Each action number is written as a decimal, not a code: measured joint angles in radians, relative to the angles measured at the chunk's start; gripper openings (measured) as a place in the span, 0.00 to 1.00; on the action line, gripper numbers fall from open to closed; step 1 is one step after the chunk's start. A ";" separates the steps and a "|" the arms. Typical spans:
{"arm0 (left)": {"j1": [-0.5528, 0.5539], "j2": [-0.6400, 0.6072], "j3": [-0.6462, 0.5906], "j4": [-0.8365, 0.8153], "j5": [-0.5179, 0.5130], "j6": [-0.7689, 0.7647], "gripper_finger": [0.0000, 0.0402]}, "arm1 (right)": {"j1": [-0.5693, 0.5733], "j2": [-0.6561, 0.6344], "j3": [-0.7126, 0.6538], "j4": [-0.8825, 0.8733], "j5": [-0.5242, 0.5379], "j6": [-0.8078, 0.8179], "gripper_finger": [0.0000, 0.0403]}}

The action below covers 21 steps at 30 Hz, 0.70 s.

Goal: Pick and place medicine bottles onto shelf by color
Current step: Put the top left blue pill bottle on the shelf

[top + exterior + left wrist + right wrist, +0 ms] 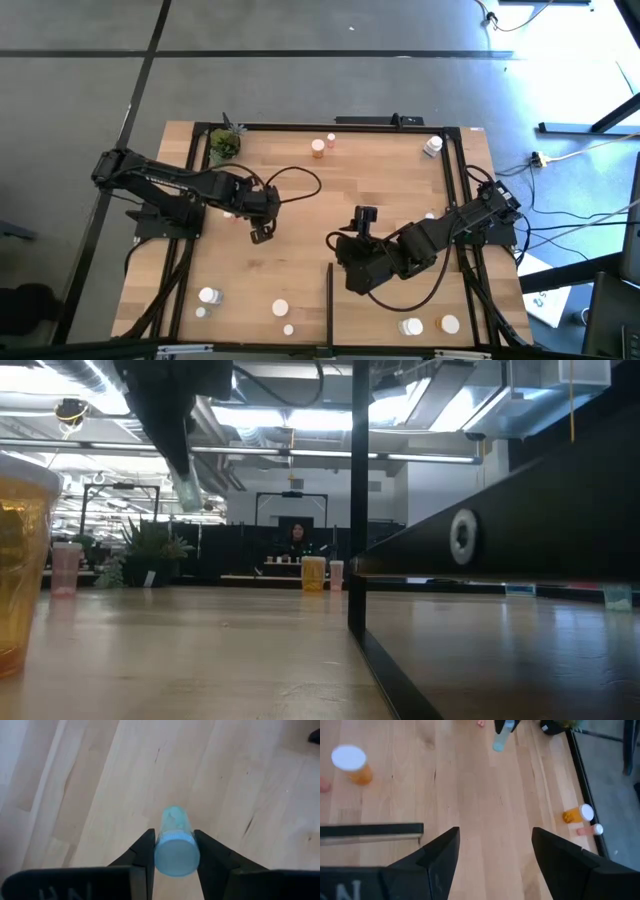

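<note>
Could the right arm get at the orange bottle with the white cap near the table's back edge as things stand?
Probably yes. The right gripper is open and empty over mid-table, and bare wood lies between it and the orange bottle. The left gripper, off to the side holding a pale bottle, isn't in that path.

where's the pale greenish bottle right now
In the left wrist view the pale greenish bottle sits clamped in the left hand, held above bare tabletop left of centre.
</note>
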 joint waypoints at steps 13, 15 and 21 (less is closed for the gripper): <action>0.105 0.001 0.000 0.058 0.018 0.121 0.23 | 0.023 -0.038 0.000 0.026 0.008 -0.066 0.62; 0.126 0.001 0.001 0.071 0.025 0.137 0.23 | 0.038 -0.058 0.000 0.026 0.008 -0.065 0.62; 0.177 0.028 0.103 0.068 0.026 0.235 0.23 | 0.072 -0.118 0.000 0.026 0.009 -0.049 0.62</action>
